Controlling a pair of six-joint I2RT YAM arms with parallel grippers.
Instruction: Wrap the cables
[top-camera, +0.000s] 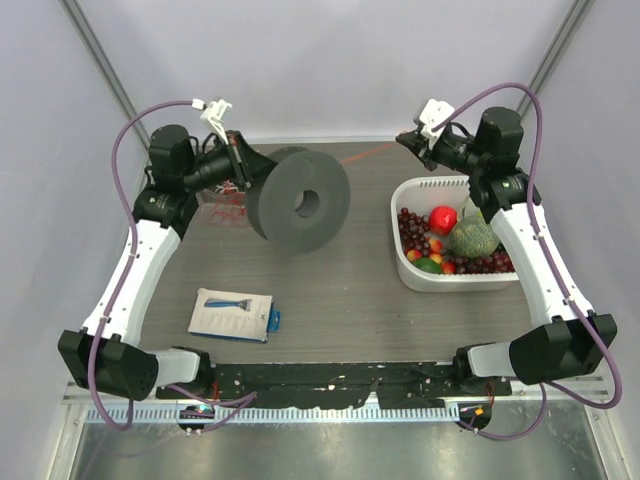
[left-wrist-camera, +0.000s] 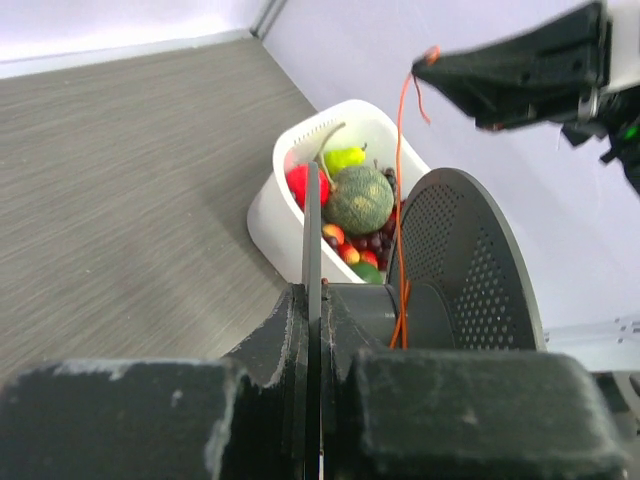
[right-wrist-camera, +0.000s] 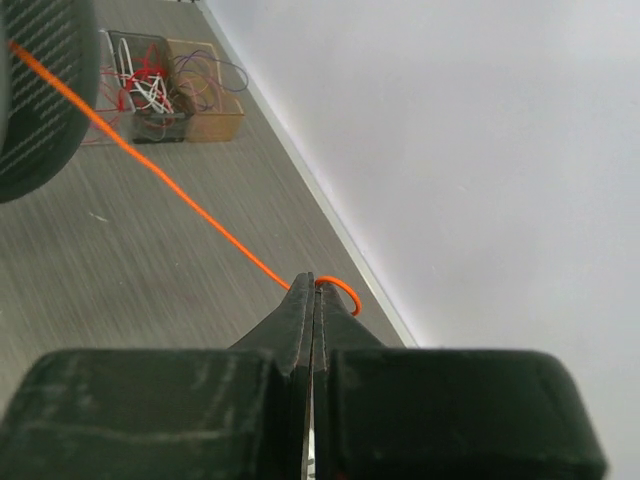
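Pressed tight, the right gripper (right-wrist-camera: 313, 300) pinches the orange cable (right-wrist-camera: 180, 195) at its tips — the line runs taut from there to the spool (top-camera: 300, 200), which the left gripper (left-wrist-camera: 312, 300) clamps by one flange, presumably so the wraps go on under tension.

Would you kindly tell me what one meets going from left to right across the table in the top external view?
Razor packet → grey spool → orange cable → white fruit basket.
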